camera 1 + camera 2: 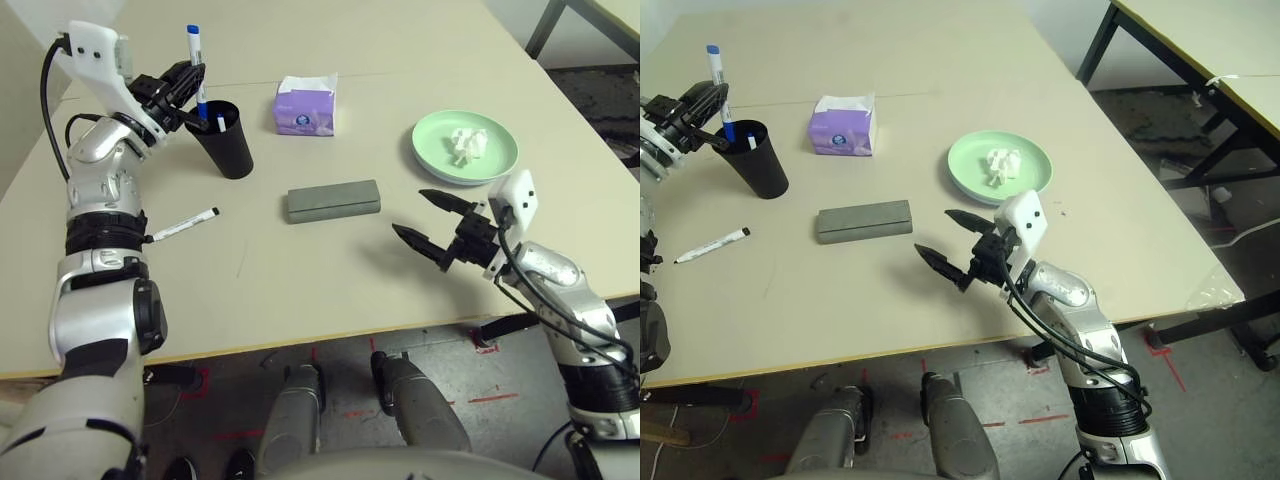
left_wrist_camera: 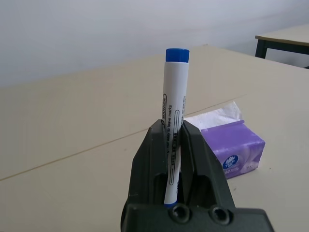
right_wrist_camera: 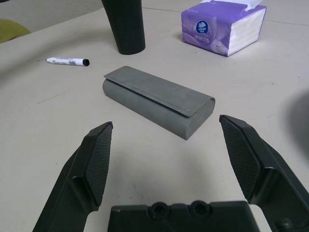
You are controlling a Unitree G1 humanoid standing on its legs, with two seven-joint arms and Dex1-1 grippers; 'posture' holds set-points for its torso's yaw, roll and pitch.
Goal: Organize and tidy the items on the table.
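Gripping the blue-capped marker (image 2: 173, 130), left tool (image 1: 190, 88); right tool (image 1: 432, 222) wide.

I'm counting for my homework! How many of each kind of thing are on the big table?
Markers: 3, blue cap in the left gripper, black cap lying flat, another in the cup
Cups: 1
Tissue boxes: 1
Glasses cases: 1
Plates: 1
Crumpled tissues: 1
Total: 8
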